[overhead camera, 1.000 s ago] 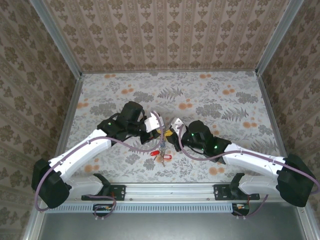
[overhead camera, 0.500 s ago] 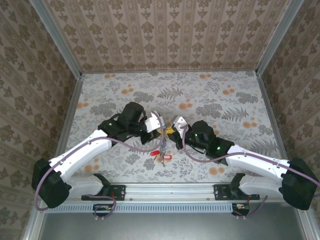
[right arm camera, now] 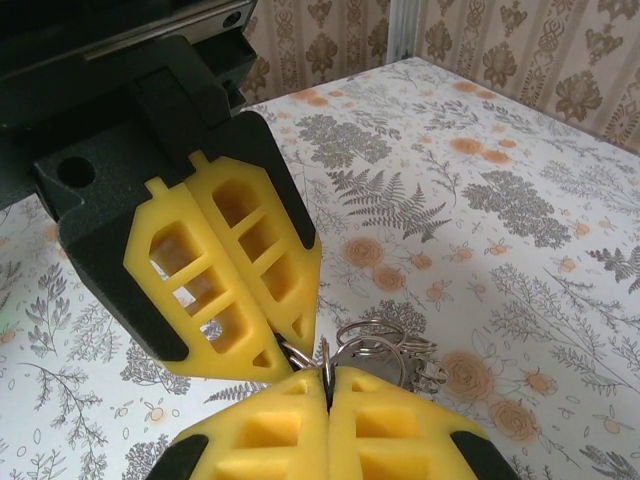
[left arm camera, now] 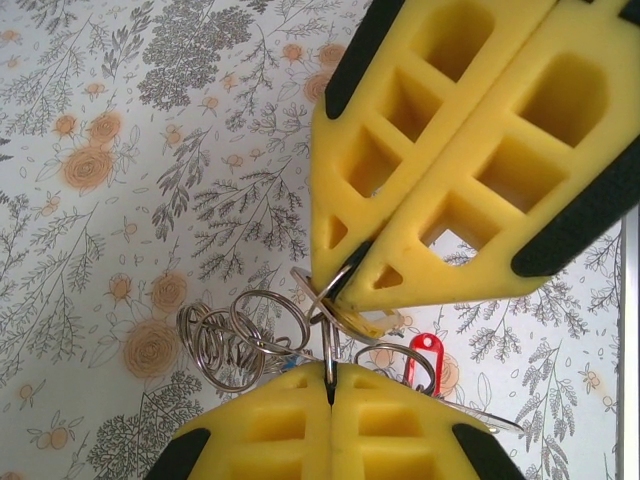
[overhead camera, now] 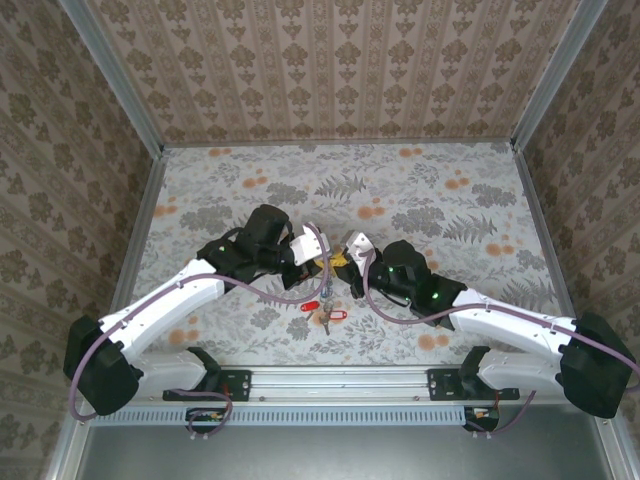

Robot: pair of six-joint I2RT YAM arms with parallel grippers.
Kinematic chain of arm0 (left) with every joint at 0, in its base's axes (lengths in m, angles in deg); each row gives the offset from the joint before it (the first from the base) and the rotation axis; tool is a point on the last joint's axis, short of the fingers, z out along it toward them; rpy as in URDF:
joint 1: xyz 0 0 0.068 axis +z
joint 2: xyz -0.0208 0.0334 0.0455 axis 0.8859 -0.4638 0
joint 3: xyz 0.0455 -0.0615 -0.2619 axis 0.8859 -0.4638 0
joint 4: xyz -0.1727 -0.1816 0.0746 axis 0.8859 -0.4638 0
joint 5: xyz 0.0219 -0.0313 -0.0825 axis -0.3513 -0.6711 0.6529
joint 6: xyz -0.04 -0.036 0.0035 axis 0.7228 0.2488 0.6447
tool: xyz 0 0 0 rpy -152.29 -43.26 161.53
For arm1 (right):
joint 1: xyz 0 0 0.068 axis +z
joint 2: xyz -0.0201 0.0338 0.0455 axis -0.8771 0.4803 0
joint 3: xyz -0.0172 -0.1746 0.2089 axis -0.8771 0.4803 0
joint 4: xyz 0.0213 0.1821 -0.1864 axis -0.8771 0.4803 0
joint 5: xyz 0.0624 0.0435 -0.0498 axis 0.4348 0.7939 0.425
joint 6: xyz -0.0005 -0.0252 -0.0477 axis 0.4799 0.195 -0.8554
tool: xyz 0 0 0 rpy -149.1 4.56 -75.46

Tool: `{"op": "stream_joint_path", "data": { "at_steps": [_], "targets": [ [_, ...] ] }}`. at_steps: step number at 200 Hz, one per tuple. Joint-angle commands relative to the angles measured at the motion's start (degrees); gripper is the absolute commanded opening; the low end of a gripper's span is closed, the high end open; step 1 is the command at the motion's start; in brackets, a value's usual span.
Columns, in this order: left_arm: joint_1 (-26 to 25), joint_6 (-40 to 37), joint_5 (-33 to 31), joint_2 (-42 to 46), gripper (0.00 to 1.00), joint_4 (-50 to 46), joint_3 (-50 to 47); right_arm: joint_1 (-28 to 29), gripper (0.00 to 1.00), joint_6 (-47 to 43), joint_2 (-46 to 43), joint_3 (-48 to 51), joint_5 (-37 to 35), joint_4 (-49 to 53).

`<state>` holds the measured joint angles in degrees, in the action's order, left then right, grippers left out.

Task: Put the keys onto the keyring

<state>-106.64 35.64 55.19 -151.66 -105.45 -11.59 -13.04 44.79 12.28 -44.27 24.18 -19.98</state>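
My left gripper (overhead camera: 318, 263) and right gripper (overhead camera: 340, 270) meet tip to tip above the middle of the table. The left gripper (left arm camera: 329, 378) is shut on a thin metal ring standing edge-on. The right gripper (right arm camera: 326, 372) is shut on the keyring (left arm camera: 338, 292), a grey loop crossing that ring. Several smaller rings (left arm camera: 232, 336) hang linked beside them, and they also show in the right wrist view as rings (right arm camera: 385, 345). Keys with red heads (overhead camera: 325, 310) dangle below the grippers, and one red head (left arm camera: 425, 355) sits partly behind the left fingers.
The floral table (overhead camera: 450, 200) is walled by patterned panels at the back and both sides. A metal rail (overhead camera: 340, 380) with both arm bases runs along the near edge. In the right wrist view, the left gripper's black housing (right arm camera: 120, 110) fills the upper left.
The right arm's wrist has shifted slightly up and away from the left gripper. Both grips have stayed shut, and the red keys still hang in about the same place.
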Motion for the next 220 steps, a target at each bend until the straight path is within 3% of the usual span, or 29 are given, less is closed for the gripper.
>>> {"op": "stream_joint_path", "data": {
  "at_steps": [1,220],
  "targets": [
    [-0.41,1.43,-0.08,0.02,0.0,1.7,-0.07,-0.13,0.0,-0.86,-1.48,0.87,0.78,0.31],
    [-0.69,2.1,0.6,-1.41,0.0,1.68,0.42,-0.09,0.0,-0.69,0.7,-0.59,2.81,-2.0]
  ]
}}
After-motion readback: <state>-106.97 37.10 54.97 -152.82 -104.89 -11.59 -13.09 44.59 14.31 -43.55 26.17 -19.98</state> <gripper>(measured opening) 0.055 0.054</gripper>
